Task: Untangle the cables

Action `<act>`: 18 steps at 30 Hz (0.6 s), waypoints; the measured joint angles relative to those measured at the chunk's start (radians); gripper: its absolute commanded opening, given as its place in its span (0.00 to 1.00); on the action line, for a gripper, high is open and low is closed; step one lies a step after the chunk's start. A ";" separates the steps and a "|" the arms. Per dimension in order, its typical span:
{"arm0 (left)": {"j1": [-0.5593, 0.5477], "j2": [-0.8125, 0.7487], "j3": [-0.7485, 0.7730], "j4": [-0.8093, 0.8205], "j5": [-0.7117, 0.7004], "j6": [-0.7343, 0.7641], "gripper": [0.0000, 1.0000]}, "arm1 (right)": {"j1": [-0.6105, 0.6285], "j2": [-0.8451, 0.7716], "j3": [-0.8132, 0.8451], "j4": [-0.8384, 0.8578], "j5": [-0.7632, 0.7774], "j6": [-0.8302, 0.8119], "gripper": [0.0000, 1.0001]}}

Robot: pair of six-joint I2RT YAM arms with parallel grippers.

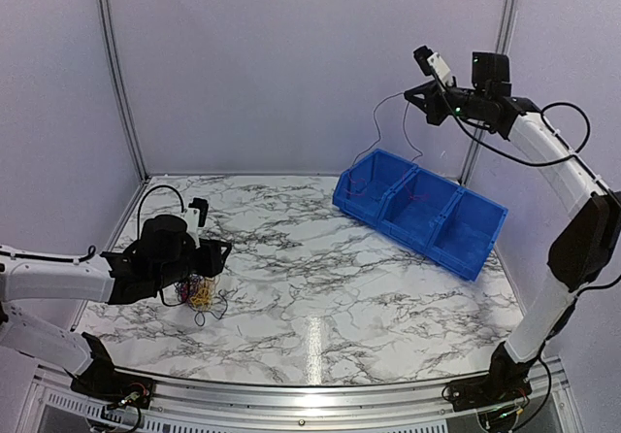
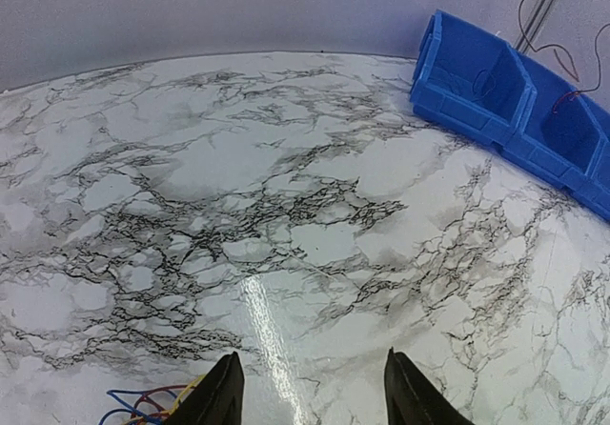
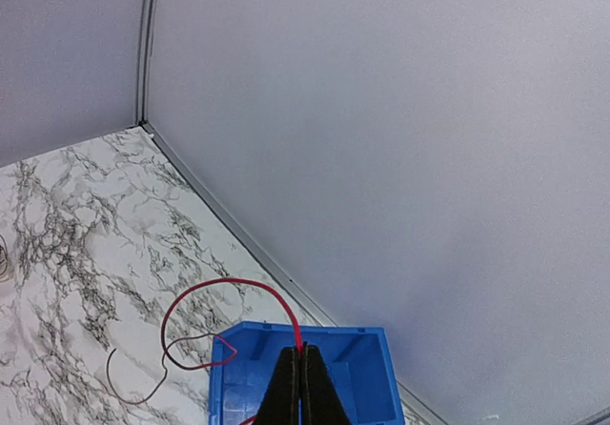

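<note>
on the marble table (image 1: pixel 320 287), the tangle of cables (image 1: pixel 197 290) lies by the left gripper (image 2: pixel 313 356), open and empty, while the right gripper (image 3: pixel 301 356), high over the blue bin (image 3: pixel 367 377), pinches a red cable (image 3: pixel 229 283) that could slip out, being thin.

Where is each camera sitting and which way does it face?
Top external: above and behind the bases, looking down the table; left arm and right arm show.
Left wrist: low over the table, facing the blue bins; open left end effector shows.
Right wrist: raised high, looking down; right end effector shut on the red cable.
Shared: all see the bins.
</note>
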 measured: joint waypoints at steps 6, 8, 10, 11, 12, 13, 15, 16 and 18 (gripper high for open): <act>0.000 -0.050 0.001 -0.043 -0.020 0.013 0.53 | -0.107 -0.014 -0.077 0.042 -0.041 0.031 0.00; 0.000 -0.057 0.001 -0.051 -0.034 0.017 0.54 | -0.131 -0.019 -0.105 0.058 -0.055 0.041 0.00; 0.000 -0.060 0.001 -0.058 -0.046 0.018 0.54 | -0.177 -0.020 -0.126 0.069 -0.066 0.049 0.00; 0.000 -0.061 0.001 -0.064 -0.050 0.018 0.54 | -0.197 -0.020 -0.137 0.077 -0.072 0.052 0.00; 0.001 -0.062 0.001 -0.068 -0.056 0.018 0.54 | -0.217 -0.020 -0.146 0.083 -0.079 0.056 0.00; 0.001 -0.063 0.001 -0.070 -0.060 0.019 0.54 | -0.237 -0.019 -0.153 0.088 -0.085 0.059 0.00; 0.001 -0.063 0.001 -0.072 -0.069 0.019 0.54 | -0.281 -0.014 -0.159 0.100 -0.093 0.067 0.00; 0.001 -0.063 0.001 -0.072 -0.072 0.019 0.54 | -0.300 -0.009 -0.160 0.107 -0.097 0.071 0.00; 0.001 -0.063 0.001 -0.072 -0.078 0.019 0.54 | -0.332 0.005 -0.161 0.125 -0.103 0.077 0.00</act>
